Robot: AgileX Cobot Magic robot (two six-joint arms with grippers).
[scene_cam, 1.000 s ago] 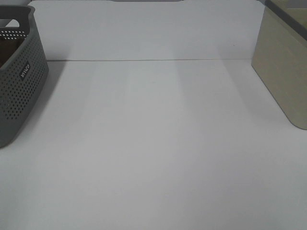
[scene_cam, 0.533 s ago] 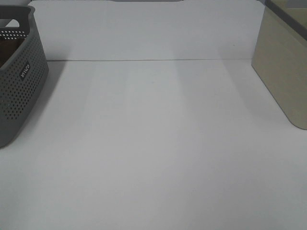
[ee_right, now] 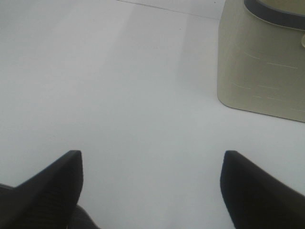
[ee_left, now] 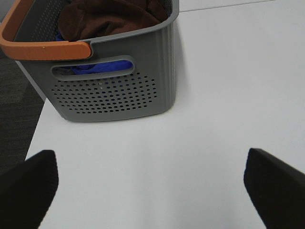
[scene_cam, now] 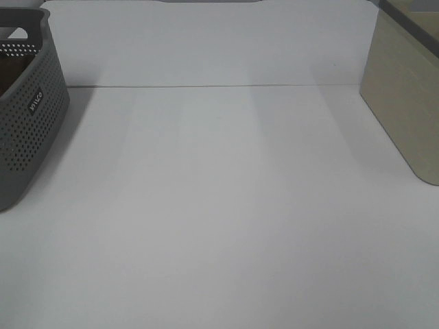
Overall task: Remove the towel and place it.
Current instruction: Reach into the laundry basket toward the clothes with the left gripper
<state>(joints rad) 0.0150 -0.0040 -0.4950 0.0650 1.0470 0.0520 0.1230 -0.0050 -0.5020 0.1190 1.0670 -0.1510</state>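
Left gripper (ee_left: 152, 188) hangs above the white table (scene_cam: 219, 205) with its two dark fingers (ee_left: 28, 186) spread wide and nothing between them. Ahead of it, well apart from the fingertips, stands the grey perforated basket (ee_left: 114, 90), and the towel (ee_left: 109, 19) lies bunched inside it, dark brown and heaped up to the rim. Under the towel a blue cloth (ee_left: 102, 66) shows through the basket's handle slot. An orange handle (ee_left: 45, 47) runs along the near rim, on the side toward the table's edge.

Right gripper (ee_right: 152, 191) is likewise spread and holds nothing. It faces the beige bin (ee_right: 262, 67) on the far side of the table from the towel.

Against the high view of a second ago I find no difference: the basket (scene_cam: 27, 116) sits at the same spot at the left and the bin (scene_cam: 405, 110) at the same spot at the right.

For edges, the left wrist view shows the table's side edge just beside the basket, with dark floor (ee_left: 19, 100) beyond it. A white back panel (scene_cam: 206, 41) closes the far side of the table. Between basket and bin I have a broad stretch of white tabletop, and the same open surface lies between the left fingers and the basket wall.
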